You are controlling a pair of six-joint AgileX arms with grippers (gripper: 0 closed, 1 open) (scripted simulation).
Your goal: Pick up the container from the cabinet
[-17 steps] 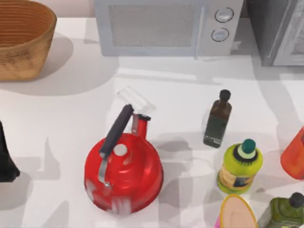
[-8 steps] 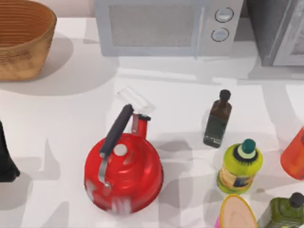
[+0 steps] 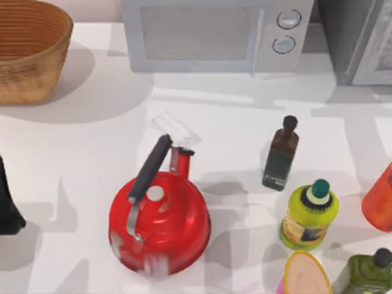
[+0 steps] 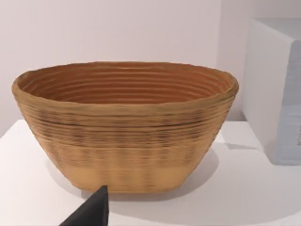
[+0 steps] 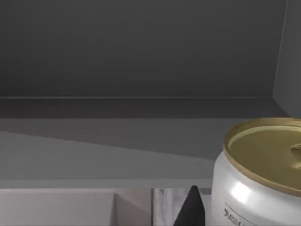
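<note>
A white table (image 3: pixel 79 153) is seen from above, crowded on its right side. A red kettle (image 3: pixel 160 225) with a dark handle stands near the middle, its spout toward a small clear lidded box (image 3: pixel 176 130) lying just beyond it. To the kettle's right, a dark glass bottle (image 3: pixel 280 154) stands upright, and nearer the table's front edge a yellow-green bottle with a green cap (image 3: pixel 310 214) is placed beside it. A pink-rimmed round tin (image 3: pixel 306 274), an olive-green bottle (image 3: pixel 371 271) and an orange bottle (image 3: pixel 380 199) are cut off at the lower right border. A microwave (image 3: pixel 217 33) occupies the back of the table, with a grey cabinet (image 3: pixel 358 40) at its right and a woven basket (image 3: pixel 30 49) at the far left.

The left arm is parked at the table's left edge, where a black part of it (image 3: pixel 7 205) is seen from above. In the left wrist view, the basket (image 4: pixel 124 125) is faced directly, and one dark fingertip (image 4: pixel 91 209) is caught at the frame's edge; whether this gripper is open or closed cannot be told.

In the right wrist view, the grey interior of the cabinet (image 5: pixel 141 61) is shown. The container, a silver can with a gold lid (image 5: pixel 258 174), is upright in front of the shelf. A single dark fingertip (image 5: pixel 190 209) is seen just beside the can, which is held by the right gripper.
</note>
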